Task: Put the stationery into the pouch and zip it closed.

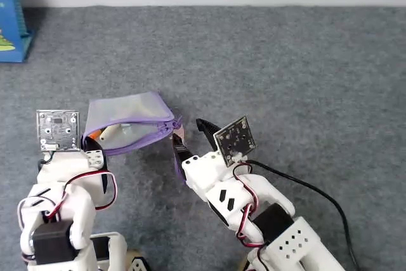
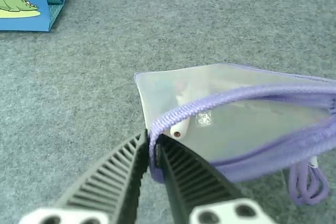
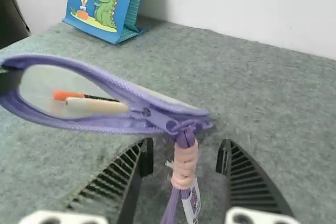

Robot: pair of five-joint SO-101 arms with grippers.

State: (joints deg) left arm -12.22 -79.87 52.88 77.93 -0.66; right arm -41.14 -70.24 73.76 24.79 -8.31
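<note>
Hands of two robot arms meet a translucent purple-edged pouch [image 1: 127, 115] from opposite ends. The left hand [image 2: 152, 148] is closed tight, its two ribbed fingers pinching the end of the pouch's purple zip [image 2: 247, 95] at one corner, and holding that corner well up. In the high view this left hand [image 1: 95, 149] sits at the pouch's end nearer the left arm. The right hand [image 3: 186, 148] is partly open and holds nothing; its fingers stand on either side of the zip pull [image 3: 184, 137], apart from it. A pink coil [image 3: 185, 166] and a purple cord [image 2: 302, 182] hang from that pull. In the high view the right hand [image 1: 181, 147] is at the pouch's other end. The zip gapes along almost its whole length, with the slider at the right hand's end. Inside the pouch lie an orange-tipped pen [image 3: 65, 95] and a cream-coloured stick [image 3: 97, 106], its end just beside the left hand's pinch. The pouch is held up over a grey carpeted desk [image 1: 285, 61]. A blue gift bag [image 1: 9, 23] with a green dinosaur stands well apart, against the white wall.
</note>
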